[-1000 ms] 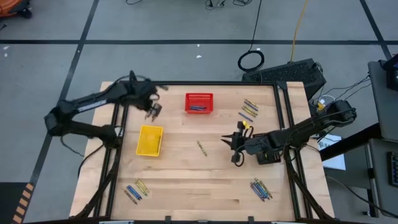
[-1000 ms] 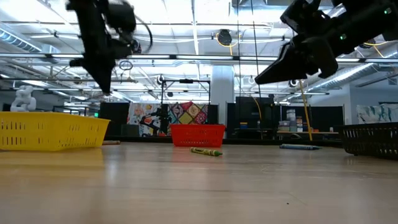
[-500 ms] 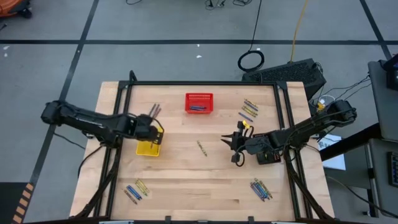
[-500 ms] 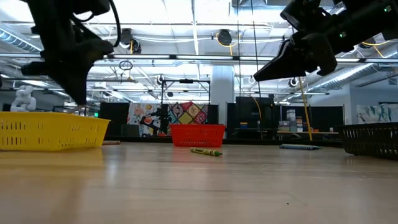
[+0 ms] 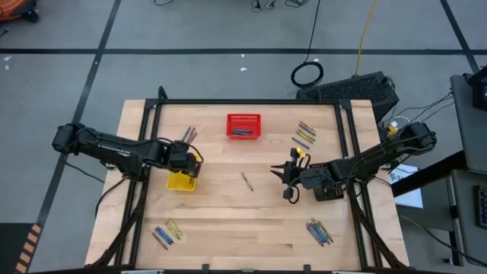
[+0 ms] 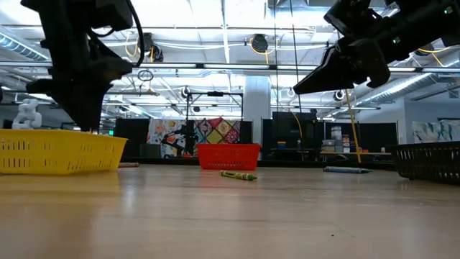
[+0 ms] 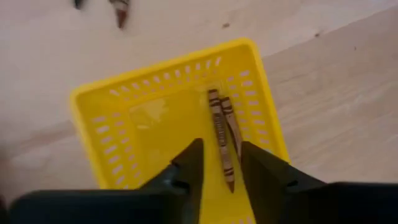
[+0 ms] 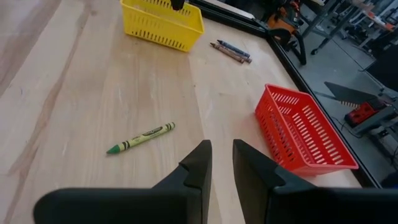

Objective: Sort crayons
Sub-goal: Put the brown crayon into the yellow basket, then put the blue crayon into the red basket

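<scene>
The crayons are scattered about the bench (image 5: 228, 221): two brown ones (image 7: 222, 135) lie side by side in the yellow basket (image 7: 112, 130) directly under the left tool (image 7: 219, 163), a green one (image 8: 140, 138) lies loose on the wood just ahead of the right tool (image 8: 222, 163), and other little clusters sit well apart near the bench corners (image 5: 318, 231). They look light, stiff and round, likely to roll or snap if pinched hard, so I'd take one across the middle of its paper sleeve. The left tool hangs over the basket with its fingers a little apart and nothing between them; the brown crayons rest on the basket floor below, not touched. The right tool waits above the middle of the bench, near the red basket (image 8: 305, 127), fingers parted by a narrow gap, holding nothing
</scene>
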